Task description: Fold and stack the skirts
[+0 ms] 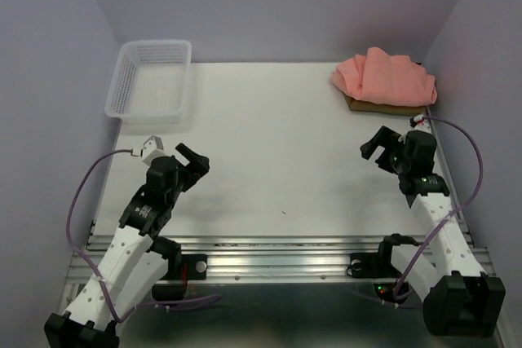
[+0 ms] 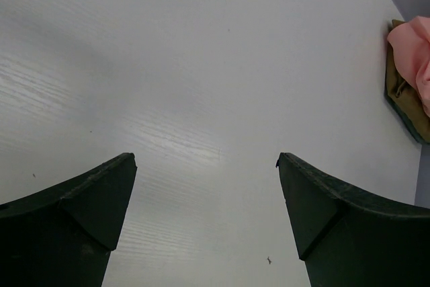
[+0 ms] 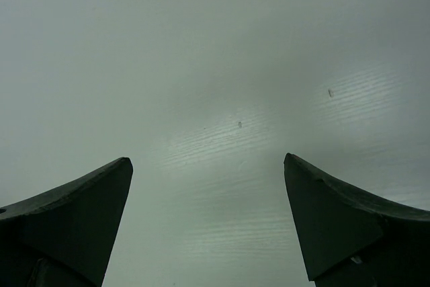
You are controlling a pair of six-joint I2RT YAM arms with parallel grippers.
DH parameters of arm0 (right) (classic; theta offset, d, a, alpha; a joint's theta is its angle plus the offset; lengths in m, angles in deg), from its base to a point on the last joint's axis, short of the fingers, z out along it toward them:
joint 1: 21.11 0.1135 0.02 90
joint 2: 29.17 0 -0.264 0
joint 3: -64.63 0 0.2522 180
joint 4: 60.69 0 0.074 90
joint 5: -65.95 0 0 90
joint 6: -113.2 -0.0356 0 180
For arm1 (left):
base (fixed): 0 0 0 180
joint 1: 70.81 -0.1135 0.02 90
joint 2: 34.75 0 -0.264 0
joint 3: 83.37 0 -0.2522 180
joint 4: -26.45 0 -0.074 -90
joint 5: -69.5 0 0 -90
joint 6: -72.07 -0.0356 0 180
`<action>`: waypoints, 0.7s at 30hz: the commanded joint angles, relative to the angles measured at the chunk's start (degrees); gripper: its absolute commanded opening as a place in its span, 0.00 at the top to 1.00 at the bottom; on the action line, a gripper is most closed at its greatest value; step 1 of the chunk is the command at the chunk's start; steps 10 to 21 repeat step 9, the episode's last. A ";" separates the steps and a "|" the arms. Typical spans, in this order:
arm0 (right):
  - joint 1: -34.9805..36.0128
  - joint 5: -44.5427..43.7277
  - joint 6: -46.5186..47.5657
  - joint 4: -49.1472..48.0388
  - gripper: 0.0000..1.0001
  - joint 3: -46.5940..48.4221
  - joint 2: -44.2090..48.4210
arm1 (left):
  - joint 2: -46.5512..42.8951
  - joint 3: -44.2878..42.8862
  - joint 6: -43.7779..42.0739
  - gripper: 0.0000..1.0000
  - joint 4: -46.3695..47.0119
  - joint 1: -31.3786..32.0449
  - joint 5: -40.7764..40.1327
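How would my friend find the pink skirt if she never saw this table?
Look at the white table, then its far right corner, across from the white basket. The pink skirt is the crumpled salmon cloth on top of the pile, covering a flatter tan-brown skirt.

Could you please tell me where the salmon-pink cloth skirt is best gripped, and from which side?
Probably the bunched fold at the near-left corner of the salmon-pink cloth skirt, which lies crumpled on the tan-brown skirt. Come from the middle of the table with the open right gripper, the nearer one; walls close off the far and right sides.
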 commanded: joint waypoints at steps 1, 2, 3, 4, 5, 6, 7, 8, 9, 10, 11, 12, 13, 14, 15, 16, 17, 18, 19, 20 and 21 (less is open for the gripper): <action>0.06 -1.02 -2.25 -2.04 0.00 1.10 3.93 | -0.89 -0.10 0.35 0.01 0.64 -0.39 -2.07; 0.06 -0.93 -1.99 -2.21 0.00 1.28 4.37 | -0.62 -0.10 0.35 0.01 0.64 -0.39 -2.16; 0.06 -1.10 -1.99 -2.73 0.00 1.36 5.16 | -0.54 -0.10 0.52 0.01 0.55 -0.48 -2.24; 0.06 -1.54 -1.90 -2.83 0.00 1.37 5.60 | -0.36 -0.01 0.52 0.01 0.55 -0.39 -2.25; 0.06 -2.06 -1.90 -2.83 0.00 1.28 6.04 | -0.27 0.08 0.44 0.01 0.73 -0.39 -2.07; 0.06 -3.98 -1.90 -2.74 0.00 1.10 6.83 | -0.27 0.08 0.35 0.01 0.99 -0.39 -1.90; 0.06 -5.05 -1.72 -2.74 0.00 0.84 7.27 | -0.18 0.08 0.09 0.01 1.08 -0.48 -1.81; 0.06 -7.23 -2.07 -2.56 0.00 0.66 7.80 | -0.18 -0.01 0.08 0.01 1.17 -0.39 -1.81; 0.06 -7.69 -2.51 -2.82 0.00 0.40 8.94 | -0.18 -0.01 0.08 0.01 1.17 -0.39 -1.89; 0.06 -7.69 -2.51 -2.82 0.00 0.40 8.94 | -0.18 -0.01 0.08 0.01 1.17 -0.39 -1.89; 0.06 -7.69 -2.51 -2.82 0.00 0.40 8.94 | -0.18 -0.01 0.08 0.01 1.17 -0.39 -1.89; 0.06 -7.69 -2.51 -2.82 0.00 0.40 8.94 | -0.18 -0.01 0.08 0.01 1.17 -0.39 -1.89; 0.06 -7.69 -2.51 -2.82 0.00 0.40 8.94 | -0.18 -0.01 0.08 0.01 1.17 -0.39 -1.89; 0.06 -7.69 -2.51 -2.82 0.00 0.40 8.94 | -0.18 -0.01 0.08 0.01 1.17 -0.39 -1.89; 0.06 -7.69 -2.51 -2.82 0.00 0.40 8.94 | -0.18 -0.01 0.08 0.01 1.17 -0.39 -1.89; 0.06 -7.69 -2.51 -2.82 0.00 0.40 8.94 | -0.18 -0.01 0.08 0.01 1.17 -0.39 -1.89; 0.06 -7.69 -2.51 -2.82 0.00 0.40 8.94 | -0.18 -0.01 0.08 0.01 1.17 -0.39 -1.89; 0.06 -7.69 -2.51 -2.82 0.00 0.40 8.94 | -0.18 -0.01 0.08 0.01 1.17 -0.39 -1.89; 0.06 -7.69 -2.51 -2.82 0.00 0.40 8.94 | -0.18 -0.01 0.08 0.01 1.17 -0.39 -1.89; 0.06 -7.69 -2.51 -2.82 0.00 0.40 8.94 | -0.18 -0.01 0.08 0.01 1.17 -0.39 -1.89; 0.06 -7.69 -2.51 -2.82 0.00 0.40 8.94 | -0.18 -0.01 0.08 0.01 1.17 -0.39 -1.89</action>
